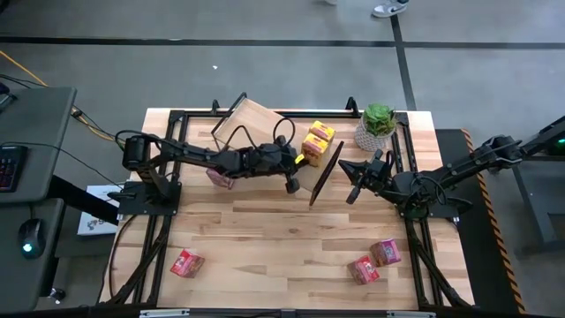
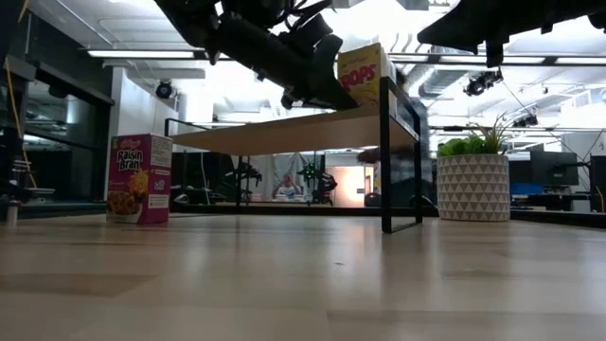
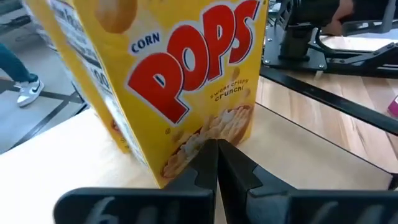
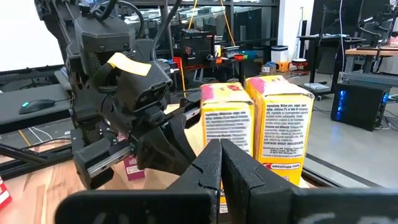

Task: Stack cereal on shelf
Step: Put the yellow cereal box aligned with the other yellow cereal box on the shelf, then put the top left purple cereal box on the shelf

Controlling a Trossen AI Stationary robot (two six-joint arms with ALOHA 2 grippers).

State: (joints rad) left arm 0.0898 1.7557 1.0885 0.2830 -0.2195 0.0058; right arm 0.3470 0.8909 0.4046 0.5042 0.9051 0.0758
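Observation:
The shelf [image 1: 256, 124], a light-wood plank on black wire end frames, stands slantwise at the table's far middle [image 2: 284, 133]. Two yellow cereal boxes [image 1: 318, 141] stand on its right end. One of them is a Corn Pops box [image 3: 180, 81], also in the low view [image 2: 365, 71]. My left gripper [image 3: 216, 149] is shut over the plank, its tips at that box's lower front [image 1: 300, 168]. My right gripper [image 4: 221, 149] is shut and empty, just right of the shelf's end frame [image 1: 346, 177], pointing at both boxes [image 4: 261, 124]. A pink Raisin Bran box [image 2: 140, 178] stands on the table by the shelf [image 1: 221, 178]. My left gripper's shut fingertips [image 3: 208, 155] stand at the bottom of the Corn Pops box's front face [image 3: 205, 134], coming level along the plank. I cannot tell whether they touch it. The box stands upright on the shelf.
A potted green plant [image 1: 378, 124] stands at the far right, beside the shelf. Three small red and pink boxes lie near the table's front: one left [image 1: 186, 262], two right [image 1: 363, 269] [image 1: 385, 253]. Black frame rails run along the table's edges.

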